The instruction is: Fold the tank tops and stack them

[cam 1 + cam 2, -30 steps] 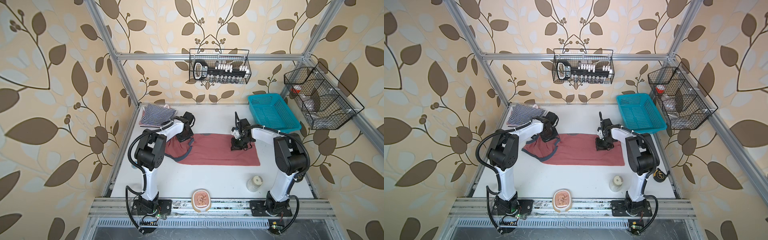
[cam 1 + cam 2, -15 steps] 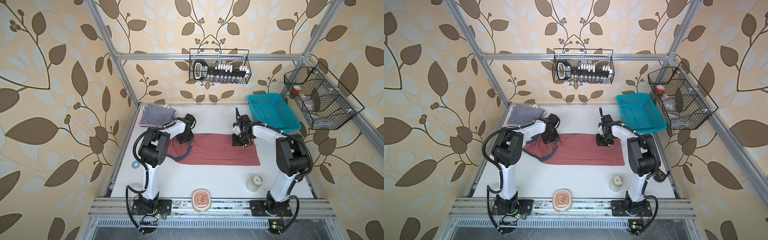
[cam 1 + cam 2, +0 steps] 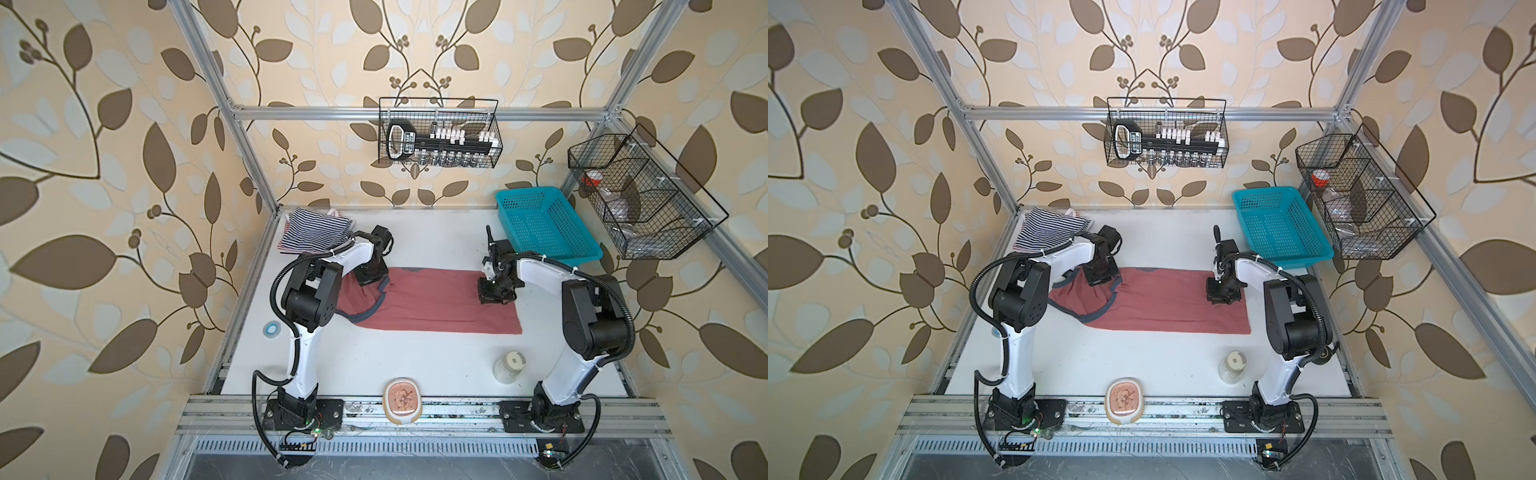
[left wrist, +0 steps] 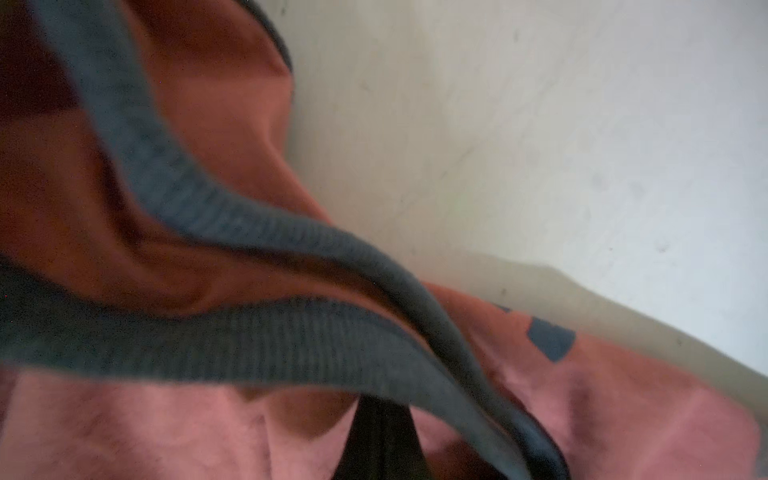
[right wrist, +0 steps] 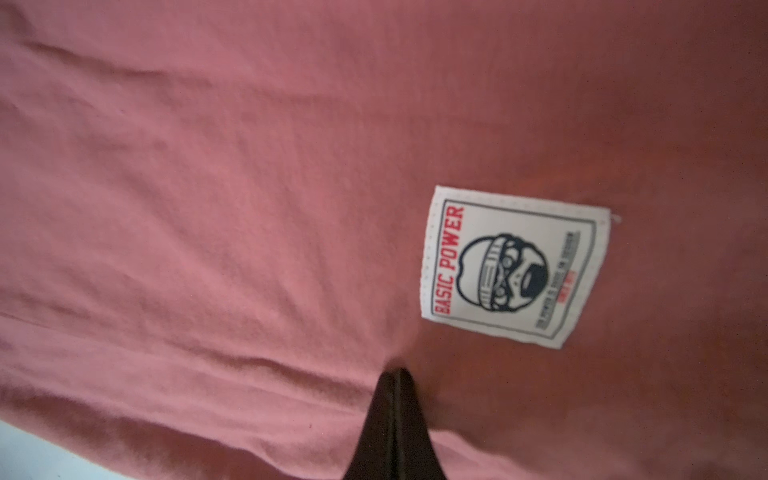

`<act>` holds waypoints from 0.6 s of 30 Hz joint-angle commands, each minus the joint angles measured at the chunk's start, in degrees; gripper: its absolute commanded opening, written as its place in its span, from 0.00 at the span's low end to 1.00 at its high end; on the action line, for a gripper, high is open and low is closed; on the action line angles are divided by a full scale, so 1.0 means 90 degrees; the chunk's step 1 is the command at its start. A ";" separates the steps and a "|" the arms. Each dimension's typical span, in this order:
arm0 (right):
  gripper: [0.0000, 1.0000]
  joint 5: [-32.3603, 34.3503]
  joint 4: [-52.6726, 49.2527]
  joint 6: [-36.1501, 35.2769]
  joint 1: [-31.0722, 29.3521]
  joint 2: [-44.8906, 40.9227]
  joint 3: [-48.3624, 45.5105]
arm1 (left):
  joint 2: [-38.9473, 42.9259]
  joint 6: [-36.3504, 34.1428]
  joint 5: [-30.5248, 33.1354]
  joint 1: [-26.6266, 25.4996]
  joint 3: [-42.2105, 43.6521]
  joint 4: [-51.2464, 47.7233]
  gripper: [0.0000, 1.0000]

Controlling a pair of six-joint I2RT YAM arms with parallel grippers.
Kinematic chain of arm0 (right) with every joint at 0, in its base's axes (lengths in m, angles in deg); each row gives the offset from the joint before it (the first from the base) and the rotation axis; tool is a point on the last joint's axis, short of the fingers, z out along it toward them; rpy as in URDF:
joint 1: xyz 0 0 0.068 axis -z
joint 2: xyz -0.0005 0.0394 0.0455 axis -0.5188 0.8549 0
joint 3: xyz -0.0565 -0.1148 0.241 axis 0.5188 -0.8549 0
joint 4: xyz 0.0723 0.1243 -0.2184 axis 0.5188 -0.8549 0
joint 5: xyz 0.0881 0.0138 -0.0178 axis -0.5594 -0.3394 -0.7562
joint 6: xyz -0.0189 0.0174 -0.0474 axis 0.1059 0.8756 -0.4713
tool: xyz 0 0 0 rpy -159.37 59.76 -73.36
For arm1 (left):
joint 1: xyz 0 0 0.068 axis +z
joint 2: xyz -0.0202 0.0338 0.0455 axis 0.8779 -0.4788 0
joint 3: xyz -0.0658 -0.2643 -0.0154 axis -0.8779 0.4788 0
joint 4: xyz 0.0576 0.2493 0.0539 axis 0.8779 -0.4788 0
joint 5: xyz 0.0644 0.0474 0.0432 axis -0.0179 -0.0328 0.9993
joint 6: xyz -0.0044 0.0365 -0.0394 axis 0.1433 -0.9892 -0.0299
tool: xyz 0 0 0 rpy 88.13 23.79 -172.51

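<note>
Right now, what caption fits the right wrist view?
Shut right gripper pinches the dusty red tank top beside its white label.

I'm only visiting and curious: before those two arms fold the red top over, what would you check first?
1. The right pincer shut on the dusty red tank top near its hem: ok.
2. The left pincer shut on its strap end: ok.
3. Both cloth layers caught: cannot tell.
4. Top lying smooth: not ok, strap end rumpled.
5. The jar apart from the near edge: ok.
6. The striped tops apart, in the far corner: ok.
</note>
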 commanded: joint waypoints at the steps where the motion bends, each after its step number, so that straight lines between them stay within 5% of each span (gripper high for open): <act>1: 0.00 0.0005 -0.0184 -0.0018 -0.0151 -0.0065 0.0293 | -0.0375 -0.0166 0.0131 -0.0043 -0.0217 0.0049 0.04; 10: 0.00 0.0053 -0.0384 -0.0211 -0.0656 0.0693 0.1012 | -0.1496 -0.0645 0.0017 -0.0053 -0.1710 -0.0516 0.00; 18: 0.01 -0.0161 -0.0304 -0.0092 -0.0728 0.0767 0.0545 | -0.2366 -0.0809 -0.0294 -0.0053 -0.3036 -0.0662 0.00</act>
